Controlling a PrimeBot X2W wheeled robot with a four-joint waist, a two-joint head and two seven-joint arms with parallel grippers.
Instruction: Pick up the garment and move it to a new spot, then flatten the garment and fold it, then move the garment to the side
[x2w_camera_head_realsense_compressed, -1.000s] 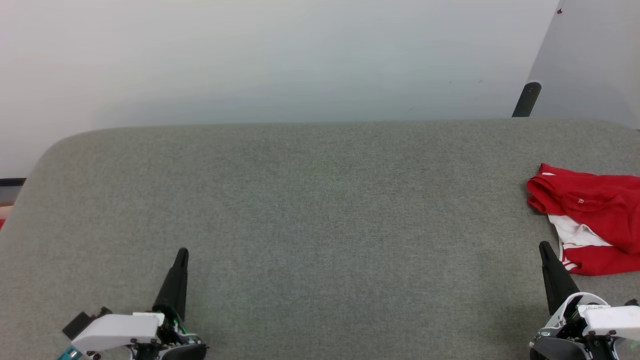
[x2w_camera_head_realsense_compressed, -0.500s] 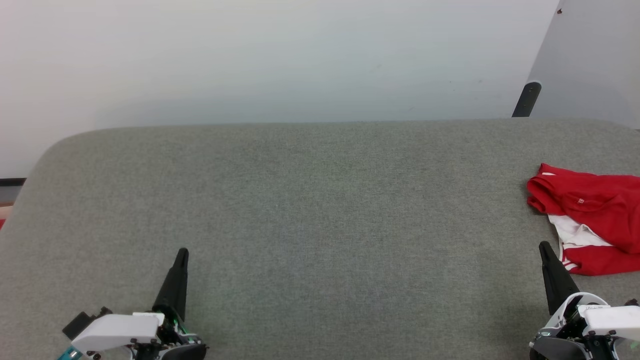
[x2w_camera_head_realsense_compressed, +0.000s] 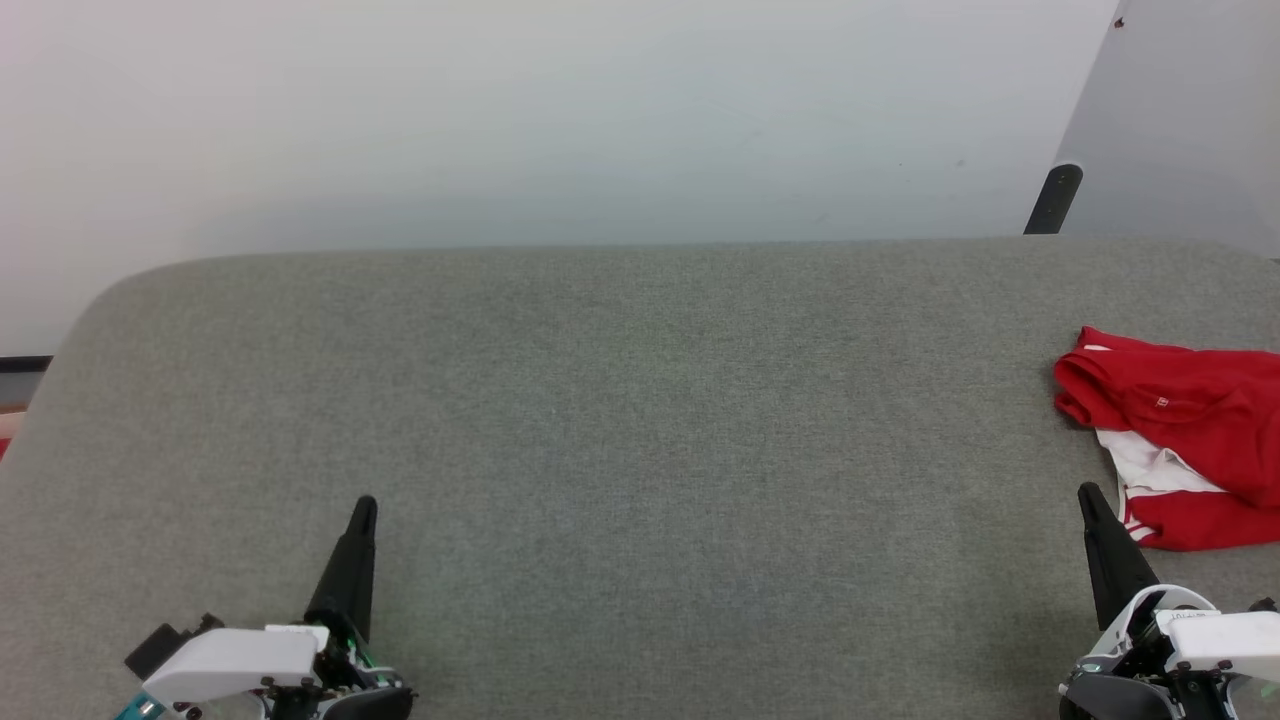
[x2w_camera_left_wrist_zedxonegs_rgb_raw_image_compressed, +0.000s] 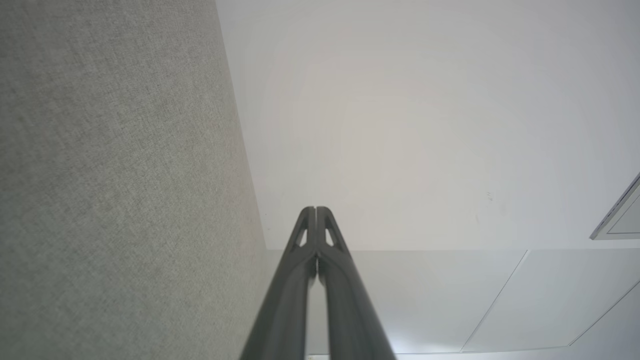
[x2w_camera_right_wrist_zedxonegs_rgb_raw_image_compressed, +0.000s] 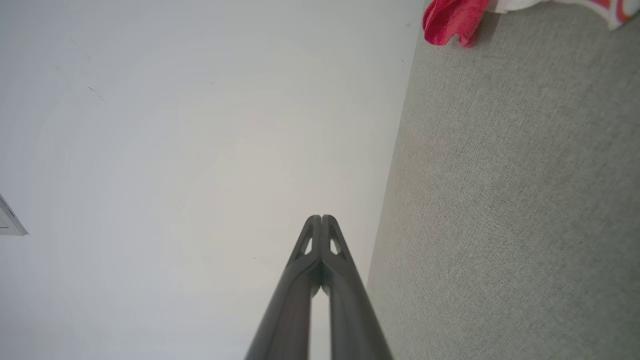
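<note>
At the near edge of the grey woven-fabric worktop (x2w_camera_head_realsense_compressed: 640, 400), the left gripper (x2w_camera_head_realsense_compressed: 362, 510) and the right gripper (x2w_camera_head_realsense_compressed: 1086, 495) rest with their long dark fingers pressed together on nothing. Just beyond the right gripper, at the worktop's right edge, lies the garment (x2w_camera_head_realsense_compressed: 1190, 420), a bright red jersey with white lining and striped trim. It is bunched in loose, uneven layers and partly out of view. This fits either a heap waiting to be lifted or a rough fold already set aside. A plain white wall (x2w_camera_head_realsense_compressed: 600, 120) stands behind.
</note>
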